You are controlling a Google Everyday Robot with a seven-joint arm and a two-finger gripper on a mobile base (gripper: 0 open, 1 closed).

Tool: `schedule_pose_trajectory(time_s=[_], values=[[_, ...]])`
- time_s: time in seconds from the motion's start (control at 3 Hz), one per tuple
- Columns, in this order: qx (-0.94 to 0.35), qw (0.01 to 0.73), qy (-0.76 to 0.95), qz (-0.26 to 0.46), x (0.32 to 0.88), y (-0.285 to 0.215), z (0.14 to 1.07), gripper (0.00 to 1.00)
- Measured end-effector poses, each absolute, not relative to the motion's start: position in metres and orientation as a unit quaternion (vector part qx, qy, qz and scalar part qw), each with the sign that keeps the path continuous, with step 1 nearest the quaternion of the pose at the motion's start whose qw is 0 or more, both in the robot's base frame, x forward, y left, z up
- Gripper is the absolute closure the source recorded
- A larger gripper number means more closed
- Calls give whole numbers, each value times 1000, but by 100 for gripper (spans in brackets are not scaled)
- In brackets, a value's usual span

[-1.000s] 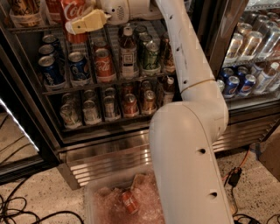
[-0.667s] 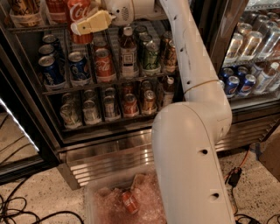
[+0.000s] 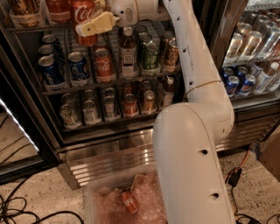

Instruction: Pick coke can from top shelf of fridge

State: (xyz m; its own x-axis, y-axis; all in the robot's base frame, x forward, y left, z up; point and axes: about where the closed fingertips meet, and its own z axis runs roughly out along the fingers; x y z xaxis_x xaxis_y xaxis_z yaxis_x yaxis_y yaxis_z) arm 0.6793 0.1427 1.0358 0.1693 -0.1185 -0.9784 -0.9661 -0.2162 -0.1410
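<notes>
Speckled flooring is showing at the bottom of the frame, with the fridge filling the background. At upper left, the cream fingers are pinching the coke can, the gripper clasping it from the right. This can is held in the air in front of the top shelf, its base overlapping the rail. The white arm is running down through centre frame. Blue Pepsi cans are standing on the rack below.
</notes>
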Motion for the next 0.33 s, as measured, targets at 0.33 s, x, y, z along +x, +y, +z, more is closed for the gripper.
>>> schedule_pose_trajectory(time_s=[0.33], values=[[-620, 448, 437, 473, 679, 143, 1036, 100]])
